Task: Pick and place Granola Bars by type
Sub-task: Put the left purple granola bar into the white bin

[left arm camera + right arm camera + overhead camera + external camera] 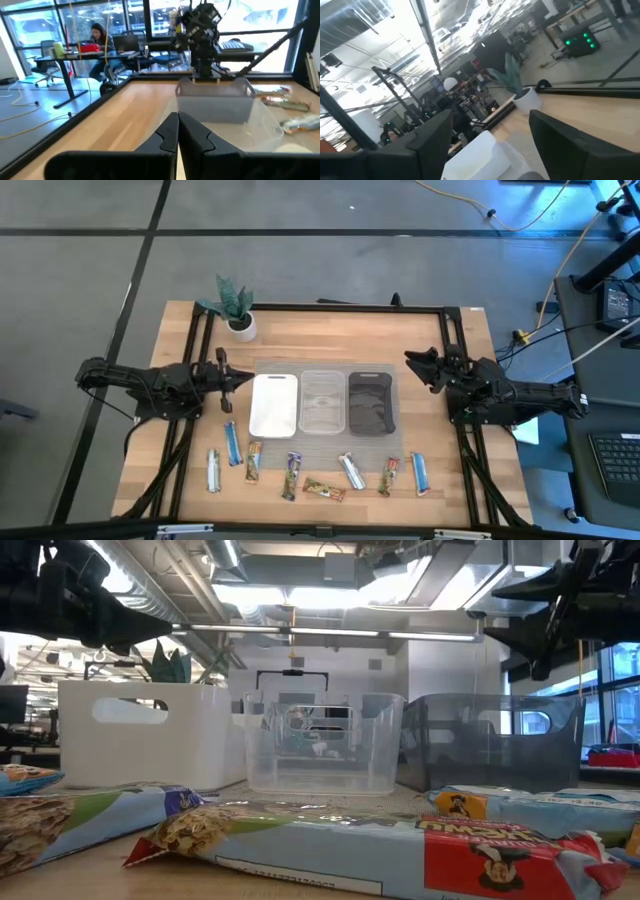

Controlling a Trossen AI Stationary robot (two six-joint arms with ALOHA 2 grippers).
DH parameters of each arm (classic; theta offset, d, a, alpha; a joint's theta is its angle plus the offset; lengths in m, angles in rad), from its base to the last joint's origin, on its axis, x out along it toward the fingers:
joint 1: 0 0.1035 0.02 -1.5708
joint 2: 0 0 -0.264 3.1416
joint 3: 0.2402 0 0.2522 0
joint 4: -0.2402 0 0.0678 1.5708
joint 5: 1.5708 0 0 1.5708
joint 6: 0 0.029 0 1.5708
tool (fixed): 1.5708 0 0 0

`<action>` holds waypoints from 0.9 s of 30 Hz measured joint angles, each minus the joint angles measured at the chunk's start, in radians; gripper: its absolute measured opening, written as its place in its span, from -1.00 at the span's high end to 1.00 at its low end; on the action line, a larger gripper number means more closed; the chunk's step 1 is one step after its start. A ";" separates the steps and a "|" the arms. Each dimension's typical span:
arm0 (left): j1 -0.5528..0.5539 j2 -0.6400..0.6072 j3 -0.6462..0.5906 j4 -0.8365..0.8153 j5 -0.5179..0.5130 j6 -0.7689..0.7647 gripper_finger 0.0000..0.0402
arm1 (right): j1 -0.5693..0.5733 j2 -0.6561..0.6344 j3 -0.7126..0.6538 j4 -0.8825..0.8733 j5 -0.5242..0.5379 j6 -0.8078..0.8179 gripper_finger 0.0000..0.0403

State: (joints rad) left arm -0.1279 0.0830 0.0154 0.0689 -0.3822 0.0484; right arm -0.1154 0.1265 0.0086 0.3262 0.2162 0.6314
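Observation:
Several granola bars lie flat in a loose row along the table's near edge: a silver-white one (213, 470), blue ones (232, 443) (421, 474), and brown-green-red ones (253, 462) (324, 489) (389, 476). Two of them fill the foreground of the low view (330, 840). My left gripper (235, 377) hovers shut just left of the white tray, its fingers together in the left wrist view (177, 127). My right gripper (415, 365) hovers open to the right of the dark tray, its fingers wide apart in the right wrist view (495, 145). Neither gripper touches anything.
Three trays stand side by side at the table's middle: white (274, 404), clear (322, 402) and dark (371, 403). A potted plant (236, 308) stands at the far left. A black frame runs around the table. A person sits at a desk in the room beyond (98, 37).

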 joint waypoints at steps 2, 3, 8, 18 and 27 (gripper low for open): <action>0.000 0.000 0.000 0.011 -0.001 0.000 0.98 | 0.000 0.000 0.000 -0.003 0.001 0.013 -0.33; 0.000 0.000 0.000 0.012 0.000 0.000 0.98 | 0.000 0.000 0.000 -0.002 0.003 0.015 -0.33; 0.000 0.000 0.000 0.011 0.033 -0.010 0.98 | 0.000 0.000 0.000 -0.001 0.029 0.021 -0.33; 0.000 0.000 0.000 0.010 0.117 -0.072 0.98 | 0.000 0.000 0.000 -0.002 0.055 0.020 -0.33; 0.000 0.000 0.000 0.016 0.116 -0.072 0.95 | 0.000 0.001 0.000 -0.005 0.078 0.021 -0.33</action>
State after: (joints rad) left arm -0.1280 0.0830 0.0154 0.0849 -0.2665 -0.0236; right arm -0.1158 0.1272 0.0086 0.3213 0.2947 0.6521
